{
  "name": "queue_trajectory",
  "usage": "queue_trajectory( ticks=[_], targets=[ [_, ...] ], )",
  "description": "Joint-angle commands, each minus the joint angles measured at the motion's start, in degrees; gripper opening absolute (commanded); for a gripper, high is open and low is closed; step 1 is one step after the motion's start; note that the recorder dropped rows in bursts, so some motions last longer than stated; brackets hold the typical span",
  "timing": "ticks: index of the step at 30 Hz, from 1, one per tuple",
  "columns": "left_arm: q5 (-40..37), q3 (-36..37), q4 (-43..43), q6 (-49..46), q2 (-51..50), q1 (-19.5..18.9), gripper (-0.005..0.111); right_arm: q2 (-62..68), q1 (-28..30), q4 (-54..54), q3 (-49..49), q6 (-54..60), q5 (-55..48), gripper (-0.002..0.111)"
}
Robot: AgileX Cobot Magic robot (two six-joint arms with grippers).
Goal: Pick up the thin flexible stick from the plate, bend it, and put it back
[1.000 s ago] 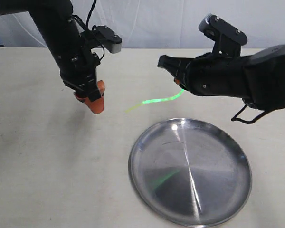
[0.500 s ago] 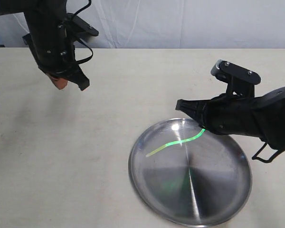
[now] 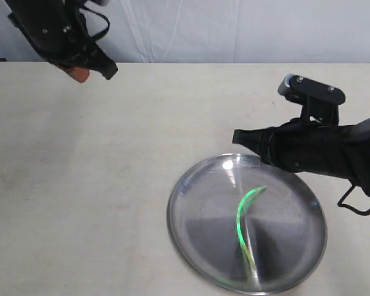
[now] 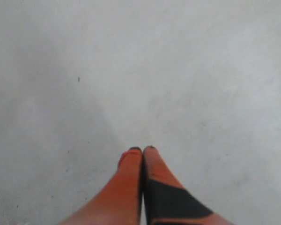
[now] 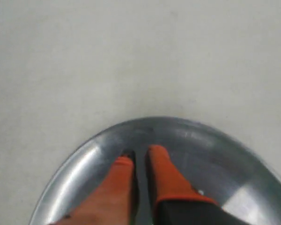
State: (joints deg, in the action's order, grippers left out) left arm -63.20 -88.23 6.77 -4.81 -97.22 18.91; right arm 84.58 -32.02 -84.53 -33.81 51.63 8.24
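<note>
The thin flexible stick (image 3: 240, 217) glows yellow-green and lies bent in an arc on the silver plate (image 3: 290, 222), free of both grippers. My right gripper (image 5: 141, 154) hovers over the plate's far rim (image 5: 201, 133), its orange fingers a narrow gap apart with nothing between them. The stick does not show in the right wrist view. My left gripper (image 4: 143, 151) is shut and empty, high over bare table at the far left (image 3: 80, 75).
A pale tabletop (image 3: 111, 185) surrounds the plate, and a white curtain (image 3: 234, 24) hangs behind the table. The right arm's black body (image 3: 333, 151) reaches over the plate's back right edge.
The right gripper let go of the stick, which dropped and now lies curled in the plate. The left arm drew back up and to the far left.
</note>
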Motion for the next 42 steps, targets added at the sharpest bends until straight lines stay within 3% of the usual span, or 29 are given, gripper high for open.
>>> queue_trajectory(
  ticks=[1,6,10,13,18,26,31,34,40,42],
  targets=[
    [7.3,5.09,-5.9,-0.72,12.86,-0.04,0.0,-10.31,-0.02,-0.23,1.27,8.03,0.63,-0.001],
    [29.81,29.63,-18.21,-3.48,34.42,0.07,0.0,-23.18,-0.02,0.9,4.59,13.42,-8.24,-0.001],
    [35.15,45.38,-19.2,-3.02,47.64,0.07,0.0,-28.45,-0.02,4.74,6.2,13.42,-12.17,-0.001],
    [35.15,50.41,-19.2,-2.59,50.86,0.07,0.0,-30.31,-0.02,4.74,6.2,13.42,-14.7,-0.001],
    [29.33,53.8,-26.08,-0.04,52.97,0.07,0.0,-31.15,-0.02,4.74,6.1,13.42,-15.5,-0.001],
    [28.49,53.9,-26.07,-0.04,52.97,0.07,0.0,-31.88,-0.76,4.74,6.1,13.42,-14.85,-0.001],
    [28.5,53.9,-24.53,-0.04,52.97,0.07,0.0,-40.83,0.7,6.96,6.2,14.63,-14.26,-0.001],
    [28.5,53.9,-23.93,-0.14,52.97,0.07,0.0,-50.66,5.77,11.18,6.33,16.88,-14.46,-0.001],
    [28.5,53.9,-23.52,-0.14,52.97,0.07,0.0,-75.31,25.84,10.99,13.21,14.48,-22.75,-0.001],
    [28.5,53.9,-23.4,-0.14,52.97,0.07,0.0,-81.39,28.36,10.99,14.3,13.59,-24.93,-0.001]
  ],
)
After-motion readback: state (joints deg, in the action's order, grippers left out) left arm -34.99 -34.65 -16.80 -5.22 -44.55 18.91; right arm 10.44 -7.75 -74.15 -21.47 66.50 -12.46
